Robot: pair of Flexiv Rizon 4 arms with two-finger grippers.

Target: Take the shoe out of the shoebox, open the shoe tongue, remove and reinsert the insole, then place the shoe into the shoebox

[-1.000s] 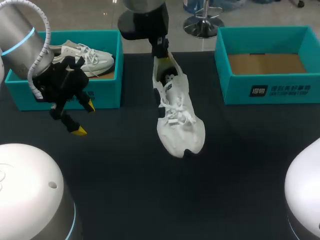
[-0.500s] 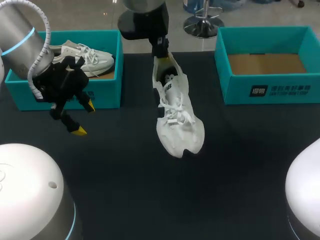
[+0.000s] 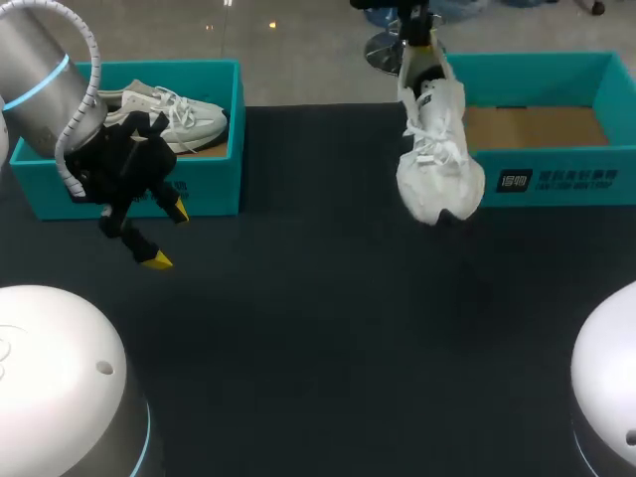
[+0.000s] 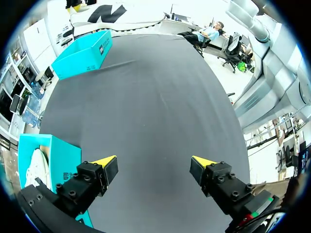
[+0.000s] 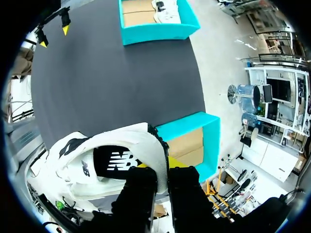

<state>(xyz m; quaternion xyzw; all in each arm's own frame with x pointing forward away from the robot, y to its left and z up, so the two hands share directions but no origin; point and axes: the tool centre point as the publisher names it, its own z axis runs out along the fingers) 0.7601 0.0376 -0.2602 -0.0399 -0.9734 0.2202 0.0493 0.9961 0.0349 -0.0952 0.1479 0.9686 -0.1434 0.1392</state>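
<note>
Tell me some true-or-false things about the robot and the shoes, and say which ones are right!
1. The right claw is holding the white shoe up by its heel end. True.
2. The left claw is squeezing a shoe. False: it is open and empty.
3. A shoe lies inside the right shoebox. False: only its brown floor shows.
4. A second shoe lies in the left shoebox. True.

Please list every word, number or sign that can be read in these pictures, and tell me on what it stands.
On the right shoebox, front wall: a white logo and characters, too blurred to read.
On the white shoe held by the right claw: the letters "NB" on the insole, and a big "N" on the side.
No readable numbers or other signs.
</note>
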